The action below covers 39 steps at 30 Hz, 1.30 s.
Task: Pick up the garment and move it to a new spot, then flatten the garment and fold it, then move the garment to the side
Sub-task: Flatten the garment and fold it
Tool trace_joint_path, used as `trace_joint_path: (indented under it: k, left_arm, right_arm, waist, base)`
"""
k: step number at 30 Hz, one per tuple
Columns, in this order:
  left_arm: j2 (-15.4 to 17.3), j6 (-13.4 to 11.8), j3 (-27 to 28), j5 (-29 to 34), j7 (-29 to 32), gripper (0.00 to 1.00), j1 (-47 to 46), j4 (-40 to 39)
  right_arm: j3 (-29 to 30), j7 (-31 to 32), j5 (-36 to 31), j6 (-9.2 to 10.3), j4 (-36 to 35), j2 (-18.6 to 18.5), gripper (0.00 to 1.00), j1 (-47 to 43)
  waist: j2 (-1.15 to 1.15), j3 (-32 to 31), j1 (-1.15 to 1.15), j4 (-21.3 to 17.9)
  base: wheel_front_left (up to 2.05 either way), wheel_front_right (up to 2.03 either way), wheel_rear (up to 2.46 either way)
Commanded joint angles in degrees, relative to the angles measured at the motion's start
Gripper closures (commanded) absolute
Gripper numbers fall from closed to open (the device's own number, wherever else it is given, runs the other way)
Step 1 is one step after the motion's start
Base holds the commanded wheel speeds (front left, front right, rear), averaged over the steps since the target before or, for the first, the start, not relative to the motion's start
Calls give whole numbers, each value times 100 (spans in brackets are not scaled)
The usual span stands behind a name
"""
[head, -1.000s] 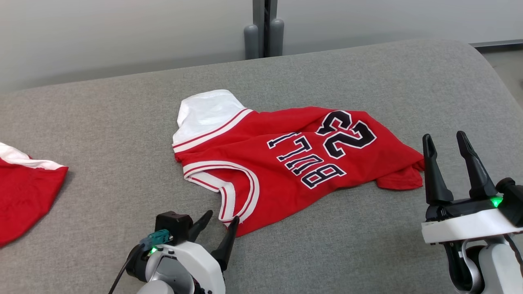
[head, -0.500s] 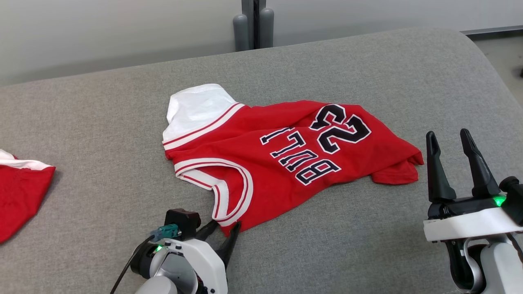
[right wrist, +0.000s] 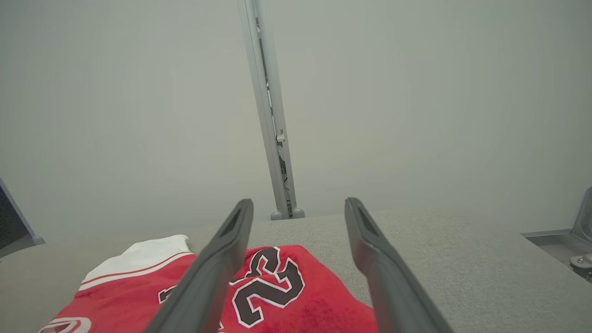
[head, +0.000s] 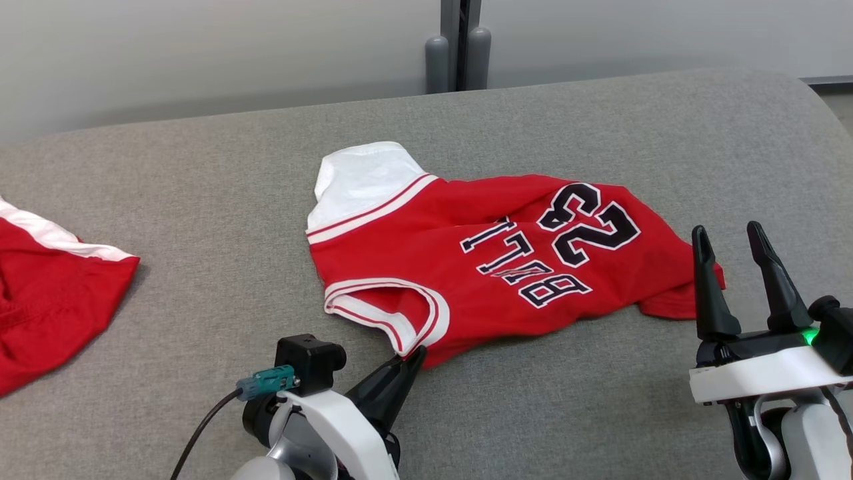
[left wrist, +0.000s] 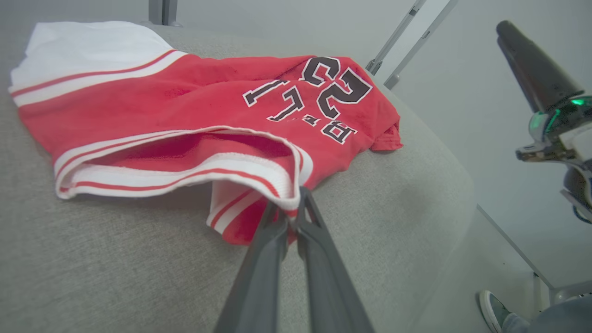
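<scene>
- My left tool [head: 414, 355], fingers pressed together, pinches the jersey's [head: 400, 247] neckline trim.
- My right tool [head: 726, 230], fingers spread, hovers near the hem.
- Jersey lies rumpled mid-tabletop [head: 200, 267], number up.

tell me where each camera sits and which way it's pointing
Head view: high on the robot, looking forward and down at the jersey on the grey cushion; left pincer lower left, right pincer lower right.
Left wrist view: low over the cushion, looking along the shut left pincer clamped on the jersey's neckline trim; right pincer at right.
Right wrist view: looking between the open right pincer's fingers toward the wall.
All three share the jersey's 23.
</scene>
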<state>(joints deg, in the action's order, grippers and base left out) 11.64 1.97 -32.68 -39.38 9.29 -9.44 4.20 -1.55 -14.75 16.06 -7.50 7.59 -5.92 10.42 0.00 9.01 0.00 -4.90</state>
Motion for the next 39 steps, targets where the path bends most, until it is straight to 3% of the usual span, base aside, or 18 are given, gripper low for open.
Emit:
trace_joint_path:
  k: [1,8,14,19,27,39]
  left_arm:
    - [14,20,46,-58,18,100,40,-120]
    - [-68,9,476,-740,57,100,100,-1247]
    - [-115,18,931,-1245,149,100,-368,-1109]
    - [-80,-90,1326,-1308,62,100,-996,-134]
    - [-32,39,1618,-1038,-503,100,-2161,1978]
    - [-31,326,1558,-688,-1360,100,-3312,4564]
  right_arm:
    - [14,-46,-24,1,-5,-51,0,-15]
    - [-57,-47,14,1,47,-77,0,-6]
    - [-181,-46,53,1,137,-103,0,73]
    - [-269,-44,91,1,184,-145,0,164]
    - [-325,-40,111,1,223,-197,0,358]
    - [-404,-40,107,1,282,-184,0,504]
  waist:
    - [0,-32,0,52]
    - [0,-63,0,184]
    - [0,4,0,126]
    - [0,154,0,-48]
    - [0,519,0,-337]
    - [0,697,0,-503]
  base:
    - [0,0,0]
    - [0,0,0]
    - [0,0,0]
    - [0,0,0]
    - [0,0,0]
    - [0,0,0]
